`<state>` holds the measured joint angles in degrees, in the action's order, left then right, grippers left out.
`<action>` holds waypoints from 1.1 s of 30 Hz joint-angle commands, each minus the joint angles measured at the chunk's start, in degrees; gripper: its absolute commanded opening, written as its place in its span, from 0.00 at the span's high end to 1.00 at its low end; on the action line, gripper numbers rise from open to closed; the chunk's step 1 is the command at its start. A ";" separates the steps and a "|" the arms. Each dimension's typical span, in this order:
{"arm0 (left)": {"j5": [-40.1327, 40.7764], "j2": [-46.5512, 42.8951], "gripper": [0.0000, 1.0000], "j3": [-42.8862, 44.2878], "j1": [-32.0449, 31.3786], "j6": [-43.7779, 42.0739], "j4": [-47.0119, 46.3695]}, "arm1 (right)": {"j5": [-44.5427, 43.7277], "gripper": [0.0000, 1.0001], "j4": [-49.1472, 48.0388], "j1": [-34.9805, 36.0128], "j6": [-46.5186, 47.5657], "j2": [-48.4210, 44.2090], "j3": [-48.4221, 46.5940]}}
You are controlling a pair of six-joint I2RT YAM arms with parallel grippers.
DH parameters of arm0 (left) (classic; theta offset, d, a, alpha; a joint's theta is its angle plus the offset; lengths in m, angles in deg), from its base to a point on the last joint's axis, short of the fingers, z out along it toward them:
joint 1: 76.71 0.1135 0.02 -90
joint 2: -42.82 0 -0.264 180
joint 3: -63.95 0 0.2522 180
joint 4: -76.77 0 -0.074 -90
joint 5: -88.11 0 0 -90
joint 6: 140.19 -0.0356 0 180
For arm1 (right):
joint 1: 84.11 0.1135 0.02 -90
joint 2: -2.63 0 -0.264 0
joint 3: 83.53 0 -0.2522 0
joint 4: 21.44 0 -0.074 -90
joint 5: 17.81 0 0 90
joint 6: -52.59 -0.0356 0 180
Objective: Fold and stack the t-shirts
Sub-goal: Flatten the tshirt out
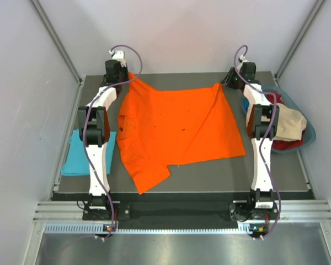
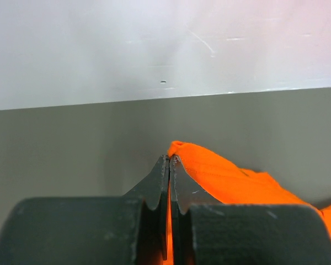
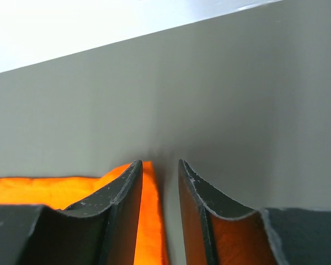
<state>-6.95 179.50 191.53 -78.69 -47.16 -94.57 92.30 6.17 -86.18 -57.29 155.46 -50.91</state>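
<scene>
The bright orange t-shirt lies spread over the dark table, one sleeve pointing to the near left. At its far left corner my left gripper is shut on the cloth; in the left wrist view the orange cloth bulges out past the closed tips of the left gripper. My right gripper is at the shirt's far right corner, open. In the right wrist view the orange edge lies against the inner face of its left finger, with bare table between the jaws of the right gripper. A light turquoise t-shirt lies folded on the table at its left edge.
A blue basket holding beige and red cloth stands at the table's right side beside the right arm. The enclosure's white back wall rises just behind both grippers.
</scene>
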 commanded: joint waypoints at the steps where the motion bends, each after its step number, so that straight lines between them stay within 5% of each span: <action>1: 1.72 0.69 1.00 3.07 0.83 0.14 -0.70 | 2.64 0.67 -3.56 -0.39 -2.71 1.15 -1.73; 25: 0.75 2.27 1.00 6.85 1.36 1.63 0.45 | 4.75 0.79 -4.79 -0.92 -7.81 3.61 -3.05; 33: 0.93 2.45 1.00 7.21 1.27 1.72 0.97 | 5.72 0.73 -4.09 -0.92 -7.19 2.73 -1.04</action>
<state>-6.51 182.08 196.12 -77.93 -45.63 -92.36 96.70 2.17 -86.59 -64.92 157.95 -51.66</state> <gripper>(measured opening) 0.012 0.263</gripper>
